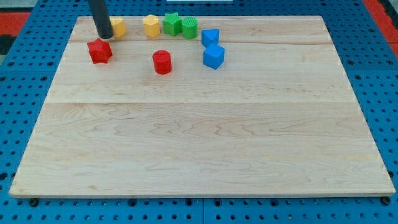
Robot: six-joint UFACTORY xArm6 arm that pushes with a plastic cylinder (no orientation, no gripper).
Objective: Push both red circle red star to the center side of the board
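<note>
The red star (99, 51) lies near the board's top left. The red circle (162, 61), a short cylinder, stands to its right, apart from it. My tip (104, 36) is just above the red star's upper right edge, close to or touching it, and right beside a yellow block (117, 26) that the rod partly hides.
Along the top edge are a yellow hexagon-like block (151, 25), a green star (172, 23) and a green block (189, 27) touching it. Two blue blocks (210, 37) (213, 56) lie right of the red circle. The wooden board (199, 137) sits on a blue pegboard.
</note>
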